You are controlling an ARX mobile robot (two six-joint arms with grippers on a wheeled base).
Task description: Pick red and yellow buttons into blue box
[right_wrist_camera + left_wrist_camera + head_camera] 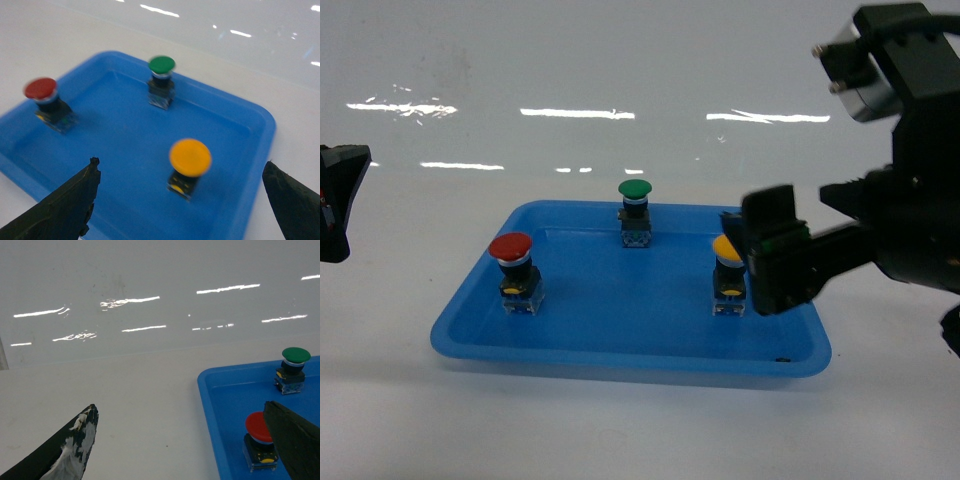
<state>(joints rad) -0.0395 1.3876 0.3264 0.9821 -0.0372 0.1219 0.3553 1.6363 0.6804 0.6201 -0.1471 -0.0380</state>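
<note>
The red button (pixel 510 247) stands at the left of a shallow blue tray (pixel 620 362). The yellow button (pixel 725 251) stands at the tray's right, partly covered by my right gripper (pixel 765 262). That gripper is open and hovers just above and in front of the yellow button (pixel 190 156), whose cap shows between its two fingers (pixel 75 200). My left gripper (pixel 180 407) is open over bare table left of the tray, and its right finger (pixel 295 440) overlaps the red button (pixel 258 426). The blue box is the tray.
A green button (pixel 635 190) stands at the tray's back middle; it also shows in the wrist views (pixel 161 65) (pixel 295 356). The tray rests on a white glossy table (pixel 620 440). My left gripper (pixel 338 200) sits at the far left edge.
</note>
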